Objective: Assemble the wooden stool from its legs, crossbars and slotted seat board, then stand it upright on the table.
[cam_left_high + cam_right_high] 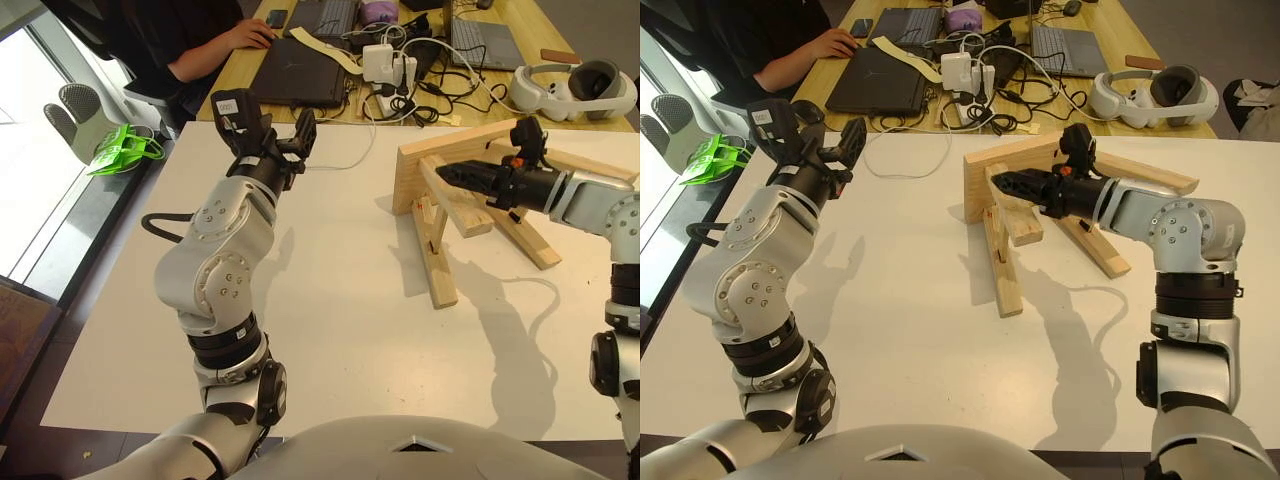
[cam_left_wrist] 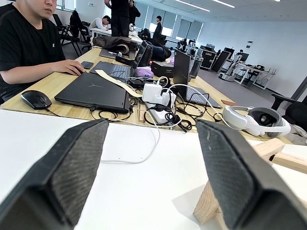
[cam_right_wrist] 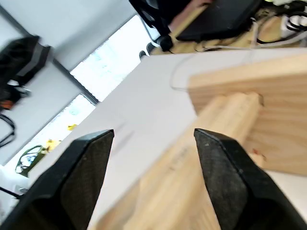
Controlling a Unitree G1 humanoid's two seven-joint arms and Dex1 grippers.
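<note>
Two grippers are in view above the white table (image 1: pixel 330 330).

1. Left gripper (image 1: pixel 272 125): raised over the far left part of the table, well apart from the wood. Its fingers (image 2: pixel 76 167) are spread wide and nothing is between them.

2. Right gripper (image 1: pixel 452 175): at the far right, pointing left, directly over the wooden stool (image 1: pixel 415 170). The right wrist view shows its fingers (image 3: pixel 91 167) apart, with a wooden bar (image 3: pixel 225 124) in line with the gap. Contact between fingers and wood cannot be confirmed.

3. Wooden stool: partly assembled and lying on its side on the far right part of the table, not upright. The seat board (image 1: pixel 980 185) stands on edge at the far side. One leg (image 1: pixel 437 255) extends toward the near side and rests on the table. A second leg (image 1: pixel 528 238) lies to the right of it, under the right arm. A short crossbar (image 1: pixel 468 208) sits between the first leg and a raised leg above it.

4. Surroundings: a white cable (image 1: pixel 350 160) lies on the table between the left gripper and the stool. Beyond the far edge is a wooden desk (image 1: pixel 250 60) carrying laptops, tangled cables and a white headset (image 1: pixel 575 90).
</note>
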